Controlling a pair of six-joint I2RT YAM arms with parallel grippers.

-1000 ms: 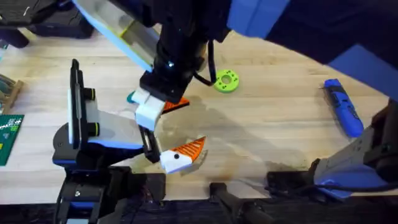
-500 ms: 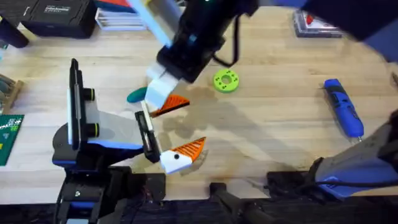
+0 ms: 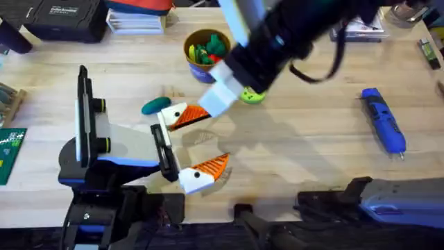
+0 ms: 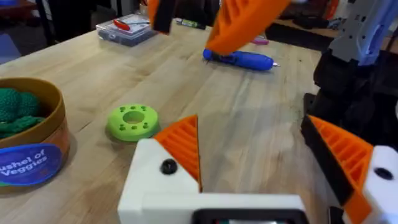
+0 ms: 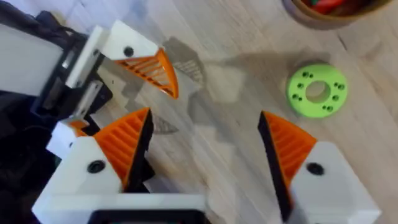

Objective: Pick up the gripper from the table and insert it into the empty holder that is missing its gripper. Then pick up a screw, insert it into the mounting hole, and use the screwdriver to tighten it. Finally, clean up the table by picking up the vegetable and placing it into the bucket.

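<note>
The orange ribbed gripper (image 3: 193,117) sits in the white holder (image 3: 173,114) on the far jaw of my left gripper (image 3: 216,139), which stands open and empty. The holder (image 5: 127,48) has a dark mounting hole in its side. My right gripper (image 3: 220,97) hovers just beyond it, open with nothing between its pads (image 5: 204,121). The teal vegetable (image 3: 156,105) lies beside the holder. Behind stands the bucket (image 3: 206,50) with toy produce inside. The blue screwdriver (image 3: 383,119) lies at the right. The screw is out of view.
A lime-green disc with holes (image 3: 255,97) lies by the right gripper. A black case (image 3: 59,17) and books line the back left edge. A clear box (image 3: 357,28) sits at the back right, and a green circuit board (image 3: 8,149) lies at the far left.
My right arm has pulled back and to the right from the left gripper's far jaw, uncovering the bucket. The orange gripper stays in the holder. The left arm has not moved.
</note>
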